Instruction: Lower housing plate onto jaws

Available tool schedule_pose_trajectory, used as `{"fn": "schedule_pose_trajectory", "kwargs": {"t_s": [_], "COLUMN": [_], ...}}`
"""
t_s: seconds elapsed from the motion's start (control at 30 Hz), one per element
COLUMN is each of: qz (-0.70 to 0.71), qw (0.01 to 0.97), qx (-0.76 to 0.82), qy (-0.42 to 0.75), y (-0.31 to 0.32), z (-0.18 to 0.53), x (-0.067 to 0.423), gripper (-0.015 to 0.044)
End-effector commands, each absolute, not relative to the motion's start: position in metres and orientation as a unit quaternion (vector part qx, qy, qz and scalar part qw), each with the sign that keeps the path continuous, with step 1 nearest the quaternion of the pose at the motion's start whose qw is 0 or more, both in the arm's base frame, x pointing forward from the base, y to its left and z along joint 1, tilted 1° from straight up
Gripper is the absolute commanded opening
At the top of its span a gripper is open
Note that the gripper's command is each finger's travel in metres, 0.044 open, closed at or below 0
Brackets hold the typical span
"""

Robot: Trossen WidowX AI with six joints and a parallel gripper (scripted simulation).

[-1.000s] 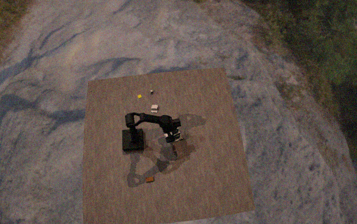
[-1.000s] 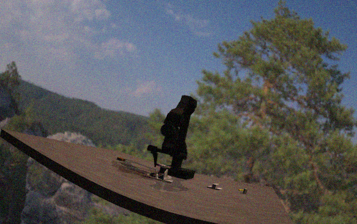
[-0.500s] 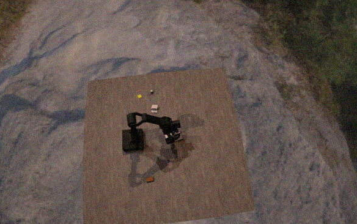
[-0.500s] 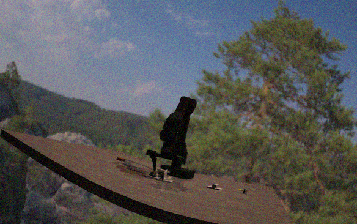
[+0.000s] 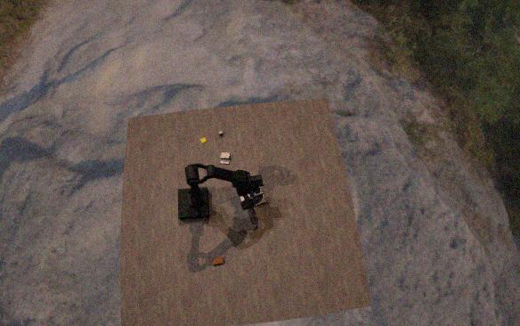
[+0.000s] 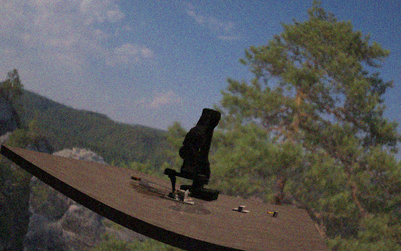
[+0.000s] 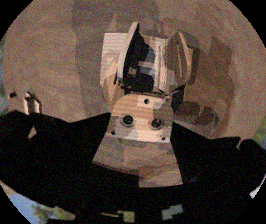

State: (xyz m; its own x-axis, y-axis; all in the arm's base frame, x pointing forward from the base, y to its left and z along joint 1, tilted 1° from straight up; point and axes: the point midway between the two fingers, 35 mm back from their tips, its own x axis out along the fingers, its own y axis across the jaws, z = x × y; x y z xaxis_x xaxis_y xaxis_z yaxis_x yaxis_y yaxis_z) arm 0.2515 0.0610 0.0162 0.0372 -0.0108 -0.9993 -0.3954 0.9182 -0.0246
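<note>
My gripper is shut on the pale housing plate, which has two large round holes and several small ones. The plate spans the space between the two black fingers in the wrist view. Just beyond it, two jaws stand upright: the left jaw and the right jaw. They stand over a pale base, whose edge also shows low on the table in the exterior view. The housing plate's near edge overlaps the jaws' lower ends in view; the stubs and any contact are hidden.
A pale block, a yellow piece and a small dark-and-white piece lie away from the gripper. An orange block lies on the opposite side, past the arm's base.
</note>
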Motion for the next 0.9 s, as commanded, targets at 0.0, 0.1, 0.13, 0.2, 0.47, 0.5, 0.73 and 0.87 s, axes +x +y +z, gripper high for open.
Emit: {"fn": "schedule_pose_trajectory", "kwargs": {"t_s": [0.0,0.1,0.13,0.2,0.47,0.5,0.73,0.87], "qz": [0.138,0.138,0.138,0.138,0.14,0.14,0.14,0.141], "qw": [0.704,0.704,0.704,0.704,0.704,0.704,0.704,0.704], "qx": [-0.149,-0.149,-0.149,-0.149,-0.151,-0.151,-0.151,-0.152], "qy": [0.68,0.68,0.68,0.68,0.68,0.68,0.68,0.68], "y": [0.0612,0.0612,0.0612,0.0612,0.0612,0.0612,0.0611,0.0611], "z": [0.0141,0.014,0.014,0.014,0.0115,0.0115,0.0103,0.0091], "x": [0.2514,0.2514,0.2514,0.2514,0.2515,0.2515,0.2516,0.2516], "gripper": [0.0351,0.0351,0.0351,0.0351,0.0351,0.0351,0.0351,0.0351]}}
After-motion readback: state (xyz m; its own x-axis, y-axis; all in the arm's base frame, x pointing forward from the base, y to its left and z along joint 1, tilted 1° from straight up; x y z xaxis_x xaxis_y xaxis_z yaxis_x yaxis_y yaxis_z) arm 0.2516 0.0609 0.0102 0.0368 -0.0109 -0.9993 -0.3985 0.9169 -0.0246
